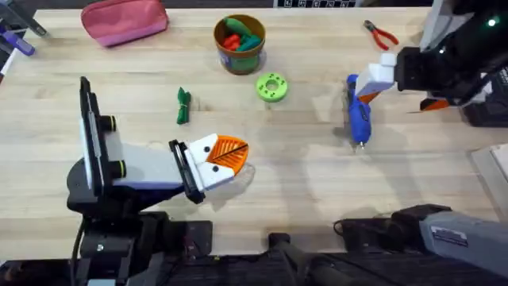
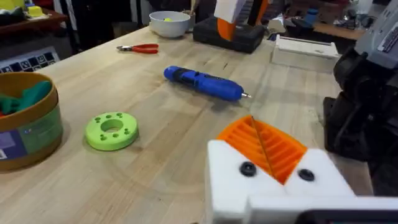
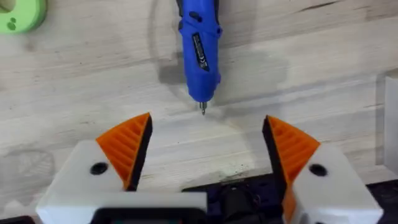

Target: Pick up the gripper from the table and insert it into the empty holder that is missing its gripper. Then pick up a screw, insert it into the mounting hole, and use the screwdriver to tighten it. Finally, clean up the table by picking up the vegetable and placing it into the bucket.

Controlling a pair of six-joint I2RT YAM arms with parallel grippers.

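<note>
The screwdriver is approached by the wide-open, empty right pincer; closing round it comes next.

I see the blue screwdriver flat on the counter, green vegetable lying near the brown bucket.

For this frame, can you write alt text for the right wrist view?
The right end effector is open, its two orange ribbed pads spread wide above a pale wooden table. The blue screwdriver lies just beyond them, its thin metal bit pointing into the gap. Part of a round green disc sits at the view's corner.
</note>
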